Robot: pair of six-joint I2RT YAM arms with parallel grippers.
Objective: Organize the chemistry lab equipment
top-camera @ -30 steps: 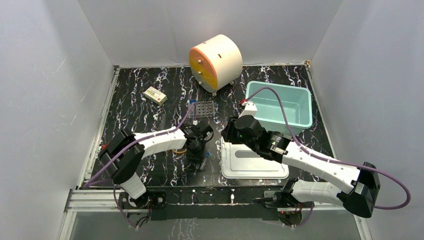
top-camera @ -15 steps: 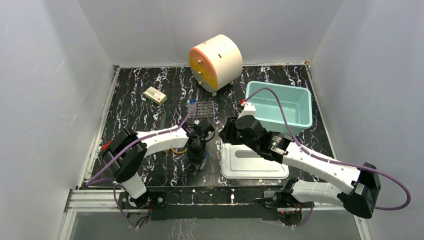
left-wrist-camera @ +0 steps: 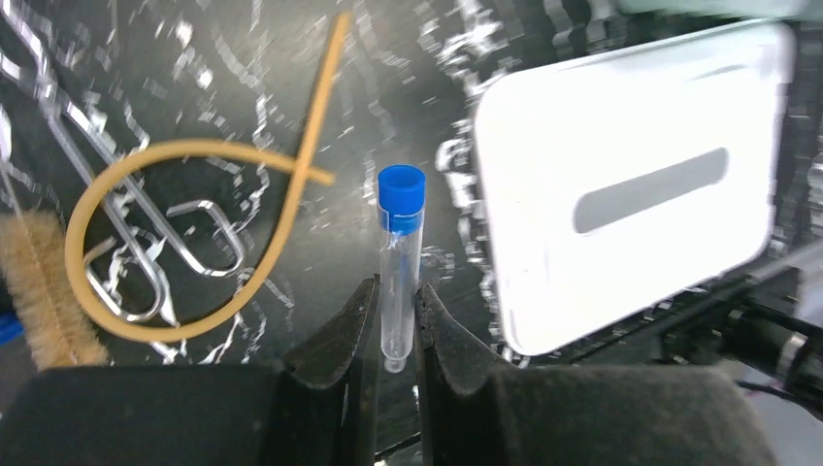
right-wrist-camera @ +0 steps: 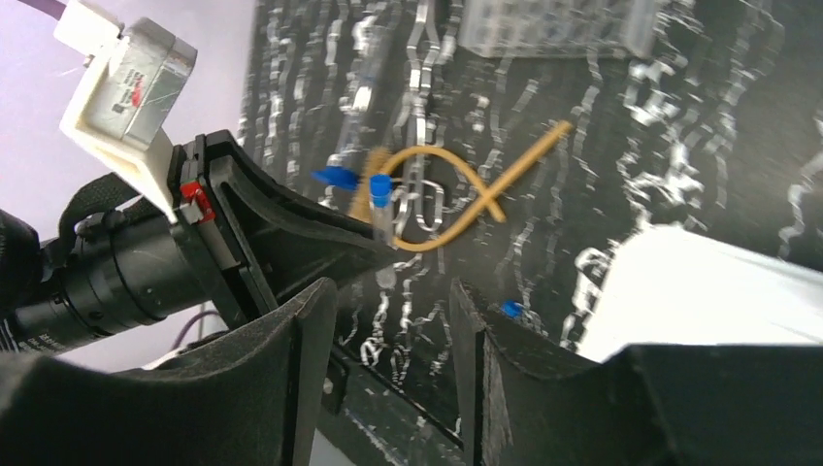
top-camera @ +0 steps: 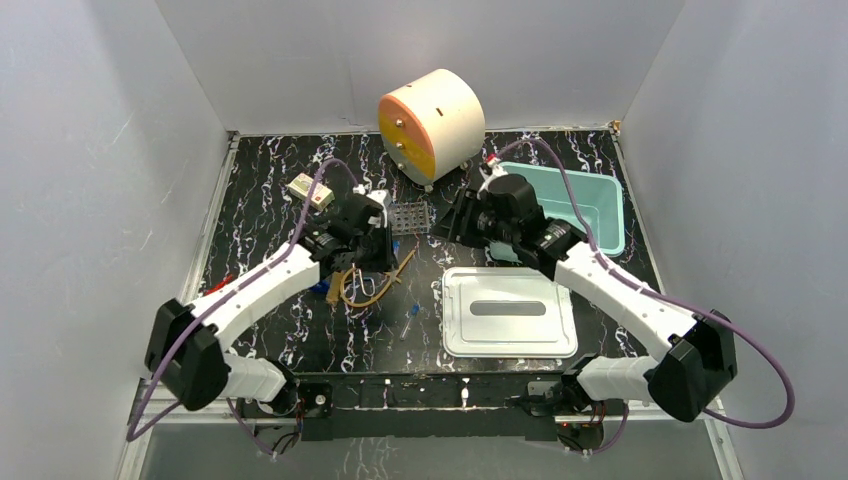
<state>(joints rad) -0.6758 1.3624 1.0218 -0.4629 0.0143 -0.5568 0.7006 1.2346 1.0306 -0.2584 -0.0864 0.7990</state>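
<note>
Holding a clear tube with a blue cap is the left gripper's job at the moment. Its fingers are pinched tight on the lower part of the tube, and the capped end pokes out past the tips. From overhead, that gripper hangs over the table a bit toward 9 o'clock of the middle.

The tan rubber hose lies looped on the table at 6 o'clock from it. In the left wrist view a bent wire clamp lies across the hose loop, and a tan bristly brush sits at the left edge.

The small clear rack is near the left gripper at about 2 o'clock. At 3 o'clock of the rack is the right gripper, spread wide with nothing between its fingers. Its camera looks down at the held tube.

Another blue-capped tube lies loose on the table between the hose and the white lid, at the lid's 9 o'clock.

The teal tub sits in the 2 o'clock corner and the round cream-and-orange cabinet at 12 o'clock by the back wall. A little white box is out at 10 o'clock.
</note>
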